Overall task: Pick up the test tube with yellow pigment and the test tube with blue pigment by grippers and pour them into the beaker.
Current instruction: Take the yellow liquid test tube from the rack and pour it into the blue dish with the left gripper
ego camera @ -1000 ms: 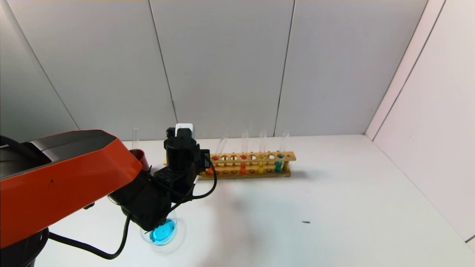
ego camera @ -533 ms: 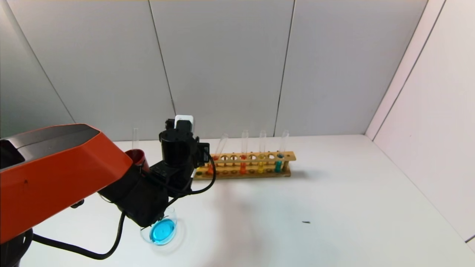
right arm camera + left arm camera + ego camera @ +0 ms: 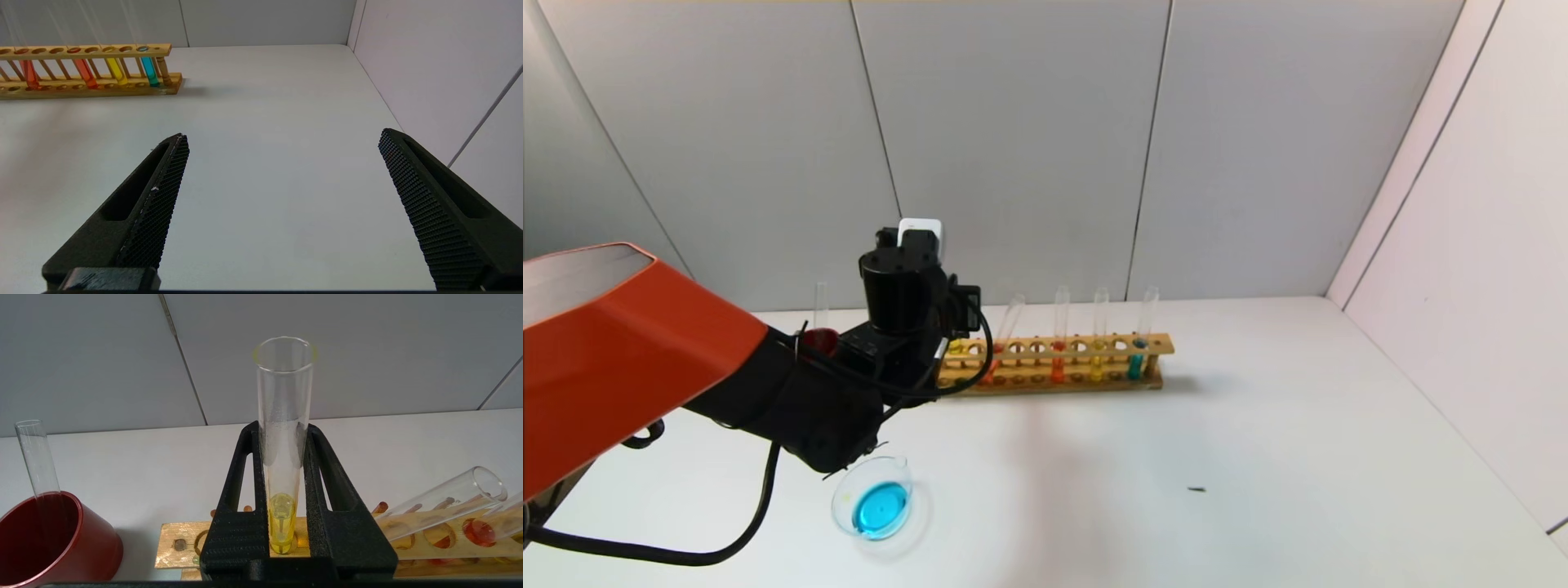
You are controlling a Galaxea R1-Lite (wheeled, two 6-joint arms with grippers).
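A: Rack (image 3: 1054, 363) first: what's the risk there?
B: Tipping the leaning tubes beside it. Beaker (image 3: 874, 506) sits in front, holding blue.
A: Left gripper (image 3: 286, 490)?
B: Clamped on the yellow tube (image 3: 284, 428), upright above the rack's left end; it could slip. Right gripper (image 3: 282, 204) idles wide open, empty.

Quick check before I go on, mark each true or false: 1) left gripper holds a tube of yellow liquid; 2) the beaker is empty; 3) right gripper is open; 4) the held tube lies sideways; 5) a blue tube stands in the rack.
1) True: the left gripper is shut on the yellow tube.
2) False: the beaker holds blue liquid.
3) True: the right gripper is open and holds nothing.
4) False: it stands upright.
5) True: the blue tube stands at the right end of the rack.
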